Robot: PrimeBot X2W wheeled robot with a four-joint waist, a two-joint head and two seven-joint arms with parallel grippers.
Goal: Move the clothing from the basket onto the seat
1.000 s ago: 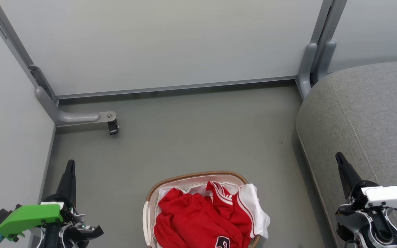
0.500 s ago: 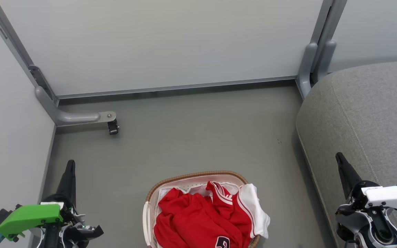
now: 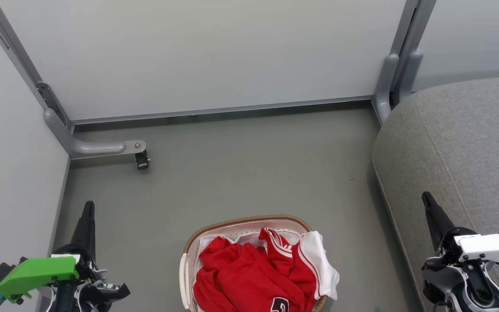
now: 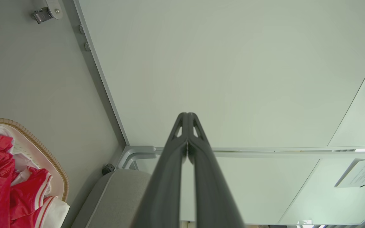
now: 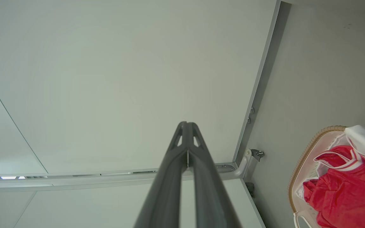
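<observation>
The grey seat (image 3: 461, 143) stands at right, ready to receive. On the floor, near centre, the basket (image 3: 232, 222) holds the heaped red clothing (image 3: 241, 277). The left gripper (image 3: 88, 209) and right gripper (image 3: 427, 198) flank it, fingers pressed together, empty, seemingly parked before pickup.

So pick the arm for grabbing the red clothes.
Right, probably: the left gripper and right gripper flank the basket about equally, both shut, but the right is by the seat, so the clothing travels less.
</observation>
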